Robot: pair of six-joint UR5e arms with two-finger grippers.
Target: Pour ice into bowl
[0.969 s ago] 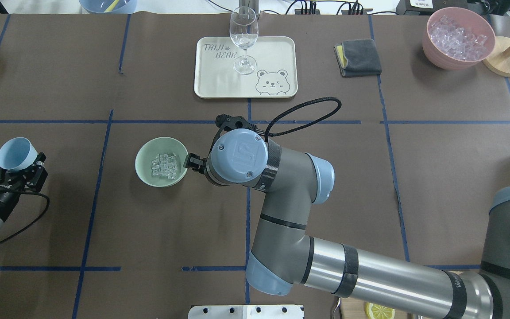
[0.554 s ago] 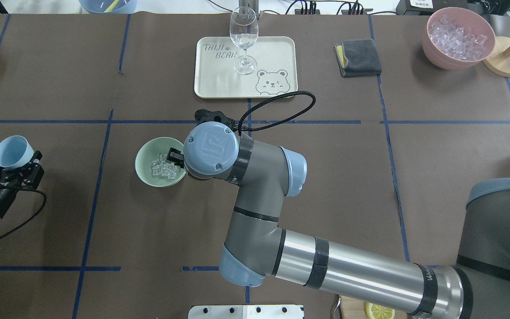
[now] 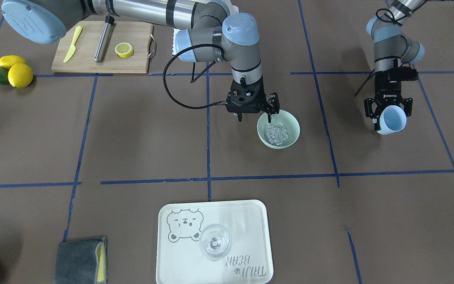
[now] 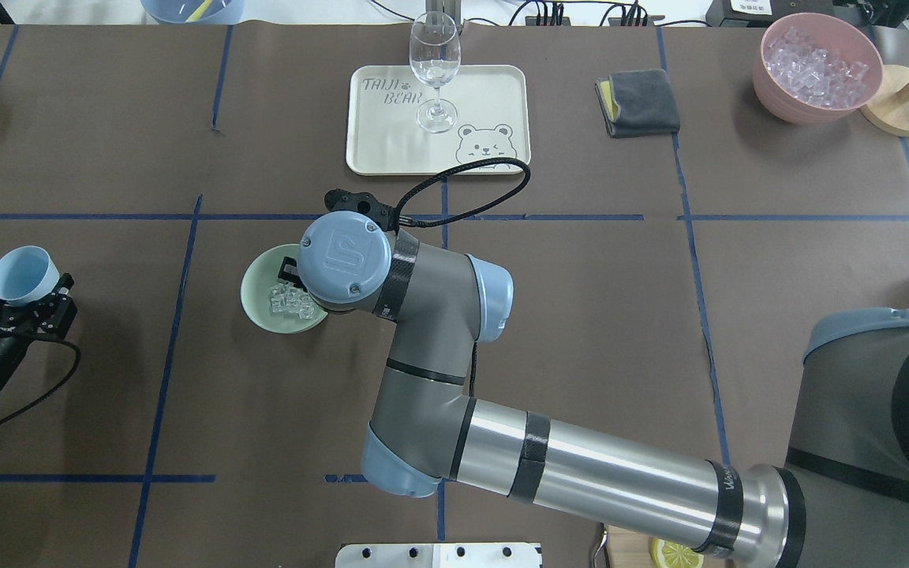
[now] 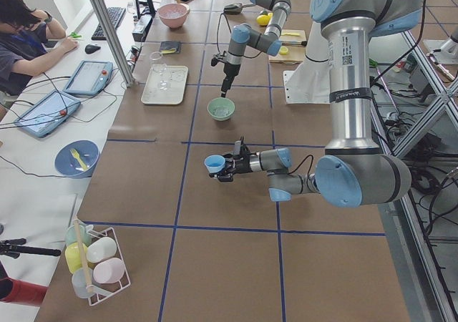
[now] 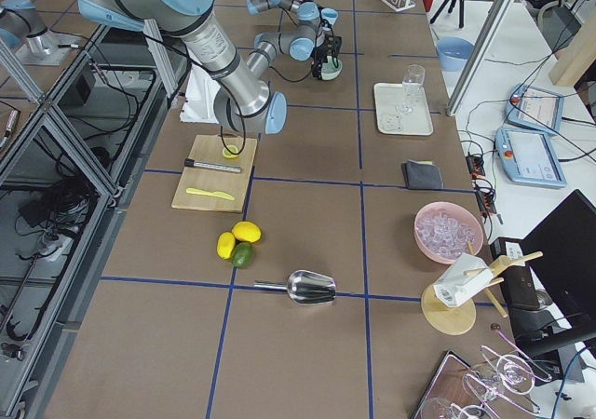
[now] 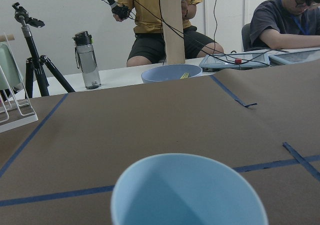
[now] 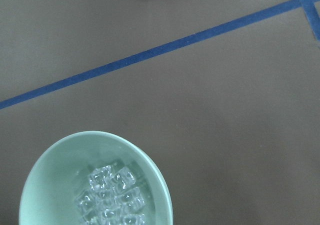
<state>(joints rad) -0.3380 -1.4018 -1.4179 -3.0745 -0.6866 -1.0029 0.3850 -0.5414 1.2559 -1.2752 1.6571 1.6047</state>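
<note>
The pale mint-green bowl (image 3: 278, 130) (image 4: 261, 304) (image 8: 55, 170) stands left of the table's middle. A small heap of clear ice (image 3: 276, 134) (image 4: 287, 300) (image 8: 111, 195) lies in it. My right gripper (image 3: 255, 117) hangs open and empty over the bowl's right rim. One of its fingers is inside the rim and the other outside. In the overhead view the wrist hides most of it. My left gripper (image 3: 389, 117) (image 4: 26, 289) is off to the far left, shut on a light blue cup (image 3: 392, 120) (image 4: 24, 274) (image 7: 187, 195), which looks empty inside.
A cream tray (image 4: 486, 95) with a wine glass (image 4: 434, 55) lies beyond the bowl. A grey cloth (image 4: 637, 101) and a pink bowl of ice (image 4: 817, 67) sit at the far right. On the robot's side are a cutting board (image 3: 89, 59), lemons (image 3: 14, 71) and a metal scoop (image 6: 307, 287).
My right arm has swung left, bringing its gripper from beside the bowl to over its rim. The left gripper with the cup has drifted slightly left and away from the robot.
</note>
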